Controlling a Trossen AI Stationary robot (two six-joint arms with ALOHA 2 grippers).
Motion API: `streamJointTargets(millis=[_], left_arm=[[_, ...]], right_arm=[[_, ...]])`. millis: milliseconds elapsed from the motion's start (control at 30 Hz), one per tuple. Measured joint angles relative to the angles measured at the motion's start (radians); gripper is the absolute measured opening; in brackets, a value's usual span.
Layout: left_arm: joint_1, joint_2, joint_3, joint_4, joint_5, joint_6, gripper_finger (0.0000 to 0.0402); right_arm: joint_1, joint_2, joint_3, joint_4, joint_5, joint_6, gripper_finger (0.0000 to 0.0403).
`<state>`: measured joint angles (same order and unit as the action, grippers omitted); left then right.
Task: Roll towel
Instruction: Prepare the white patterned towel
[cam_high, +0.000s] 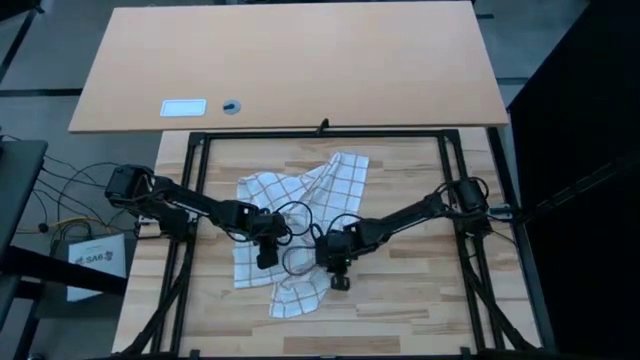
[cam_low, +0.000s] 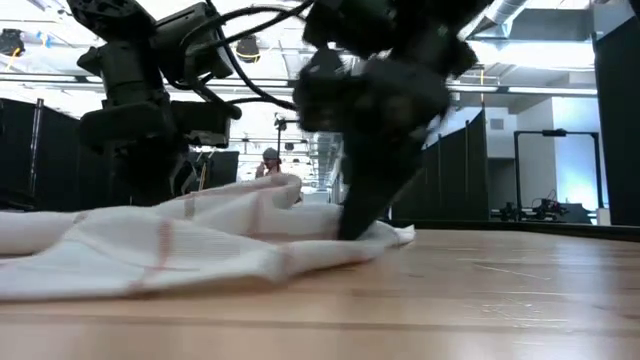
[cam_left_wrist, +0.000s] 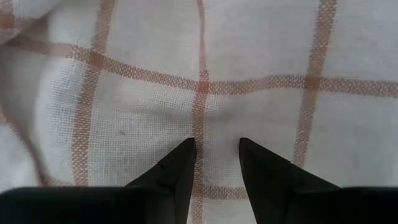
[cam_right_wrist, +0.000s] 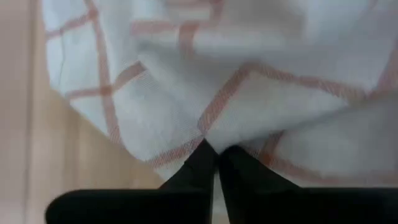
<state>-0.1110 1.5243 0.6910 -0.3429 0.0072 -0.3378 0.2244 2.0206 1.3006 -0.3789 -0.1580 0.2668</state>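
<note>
The towel (cam_high: 300, 225), white with thin brown-orange check lines, lies crumpled on the wooden tabletop (cam_high: 420, 300), partly folded over itself. My left gripper (cam_high: 265, 252) is over the towel's left part, fingers a little apart, pointing down at flat cloth (cam_left_wrist: 205, 106). My right gripper (cam_high: 340, 278) is at the towel's near right edge, shut on the cloth (cam_right_wrist: 249, 106). In the low view the right gripper (cam_low: 362, 222) comes down on the towel's right end (cam_low: 395, 235), and the left arm (cam_low: 140, 100) stands behind the towel. My left gripper stands open with both fingertips (cam_left_wrist: 185, 149) against a flat, single-looking stretch of the towel's top face (cam_left_wrist: 214, 127), coming from above. The cloth lies on the table and is faintly dimpled between the tips. My right gripper pinches a fold at the towel's near right edge (cam_right_wrist: 214, 134) between its fingertips, slanting down from above. The check line bends into a V at the tips. The cloth there lies low on the table (cam_low: 380, 238), slack.
A black frame (cam_high: 320, 133) borders the work surface. Beyond it a second light table holds a small white card (cam_high: 183, 107) and a small dark round thing (cam_high: 231, 105). Bare wood lies right of the towel. A person (cam_low: 270, 160) stands far off in the room.
</note>
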Motion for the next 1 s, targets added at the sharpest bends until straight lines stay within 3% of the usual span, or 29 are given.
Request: streamJointTargets(millis=[167,433,500,633,733,833,933,1000], left_arm=[[0.026,-0.004,0.002,-0.068,-0.031,0.050,0.0113],[0.139,-0.005,0.004,-0.069,-0.073,0.142,0.0113],[0.173,-0.013,0.016,-0.082,-0.086,0.149,0.0113],[0.186,-0.076,0.141,-0.199,0.011,0.159,0.0113],[0.120,-0.124,0.260,-0.417,0.054,0.150,0.0113],[-0.019,-0.170,0.331,-0.563,0.015,0.095,0.0113],[-0.199,-0.182,0.304,-0.689,-0.084,-0.032,0.0113],[-0.307,-0.177,0.267,-0.670,-0.100,-0.141,0.0113]], right_arm=[[0.080,-0.057,-0.003,-0.217,-0.030,-0.112,0.0001],[0.191,-0.081,-0.044,-0.312,-0.196,-0.144,0.0001],[0.205,-0.081,-0.050,-0.314,-0.193,-0.152,0.0001],[0.179,-0.129,-0.050,-0.339,-0.156,-0.094,0.0001],[0.134,-0.216,-0.043,-0.314,-0.102,-0.075,0.0000],[0.086,-0.281,-0.044,-0.310,0.000,-0.073,0.0000],[0.036,-0.325,-0.044,-0.275,0.030,-0.073,0.0000],[0.002,-0.329,-0.043,-0.242,0.033,-0.073,0.0000]])
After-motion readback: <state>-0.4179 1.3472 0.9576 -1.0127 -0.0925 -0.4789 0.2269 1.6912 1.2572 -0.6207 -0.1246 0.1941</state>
